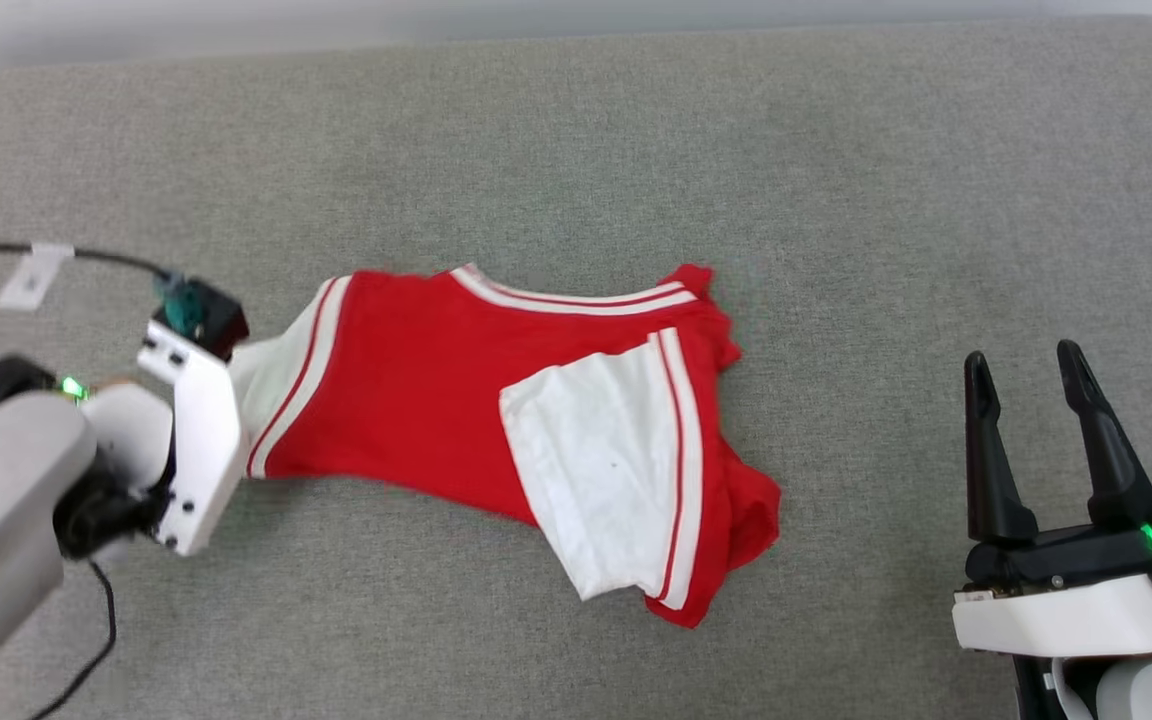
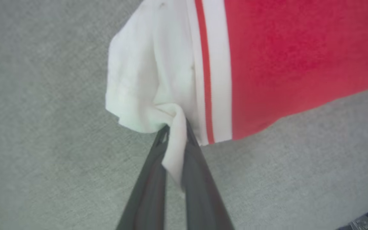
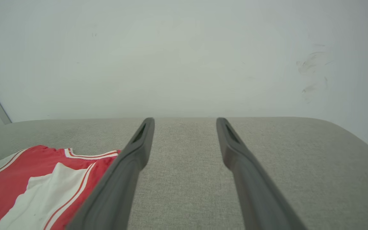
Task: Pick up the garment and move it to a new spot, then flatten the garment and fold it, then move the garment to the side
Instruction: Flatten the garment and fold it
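Garment (image 1: 416, 400) rumpled at centre of head view on grey fabric surface (image 1: 836, 200). Left end effector (image 2: 175, 132) clenched on white sleeve (image 2: 133, 80). Right end effector (image 1: 1024, 362) spread, empty, lower right. Cloth probably light, limp, stretchy; seams and hems likely the surest holds.

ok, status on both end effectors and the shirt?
Left end effector shut on garment sleeve. Right end effector open, apart from it. Garment rumpled on grey surface. No obstruction seen.
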Robot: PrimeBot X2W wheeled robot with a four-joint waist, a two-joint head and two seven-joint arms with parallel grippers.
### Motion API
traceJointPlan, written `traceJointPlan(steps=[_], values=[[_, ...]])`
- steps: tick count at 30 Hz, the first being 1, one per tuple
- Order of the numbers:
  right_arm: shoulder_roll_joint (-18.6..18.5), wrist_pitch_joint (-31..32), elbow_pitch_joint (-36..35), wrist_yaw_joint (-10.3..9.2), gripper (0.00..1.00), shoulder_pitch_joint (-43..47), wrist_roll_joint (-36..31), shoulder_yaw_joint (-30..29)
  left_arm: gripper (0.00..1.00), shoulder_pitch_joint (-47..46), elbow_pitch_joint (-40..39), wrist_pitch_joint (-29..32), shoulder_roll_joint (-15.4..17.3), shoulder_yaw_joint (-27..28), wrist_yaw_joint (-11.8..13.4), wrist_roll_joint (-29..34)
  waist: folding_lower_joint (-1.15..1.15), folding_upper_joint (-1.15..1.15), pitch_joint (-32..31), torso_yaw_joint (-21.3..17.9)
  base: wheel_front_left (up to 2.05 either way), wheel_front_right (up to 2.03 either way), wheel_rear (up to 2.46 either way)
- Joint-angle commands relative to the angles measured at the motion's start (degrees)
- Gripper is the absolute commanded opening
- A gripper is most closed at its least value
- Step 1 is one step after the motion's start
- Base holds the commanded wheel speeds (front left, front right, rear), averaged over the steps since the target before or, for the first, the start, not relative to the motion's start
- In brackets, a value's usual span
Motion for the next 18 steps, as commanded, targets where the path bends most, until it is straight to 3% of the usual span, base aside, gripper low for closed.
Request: traceJointPlan(steps=[1,4,5,18], values=[[-0.1,-0.1,0.2,-0.04,1.0,0.5,-0.5,0.1,0.0,2.0,0.7,-0.1,0.1,-0.3,0.5,-0.7,0.0,0.0,-0.1,0.0,0.0,0.0,0.0],[-0.1,-0.1,0.4,-0.03,1.0,0.7,-0.5,0.3,0.04,5.1,2.2,-0.8,-0.9,-0.7,1.2,-1.6,0.0,0.0,-0.4,0.0,0.0,0.0,0.0],[-0.1,-0.1,0.4,-0.03,1.0,0.8,-0.5,0.4,1.0,5.2,2.4,-1.6,-1.3,-0.6,1.5,-1.3,0.0,0.0,-0.6,0.1,0.0,0.0,0.0],[-0.1,-0.1,0.8,-0.04,1.0,2.5,-0.8,0.3,1.0,-3.8,-0.7,-8.4,-1.7,3.8,2.7,2.6,0.0,0.0,-4.5,1.0,0.0,0.0,0.0]])
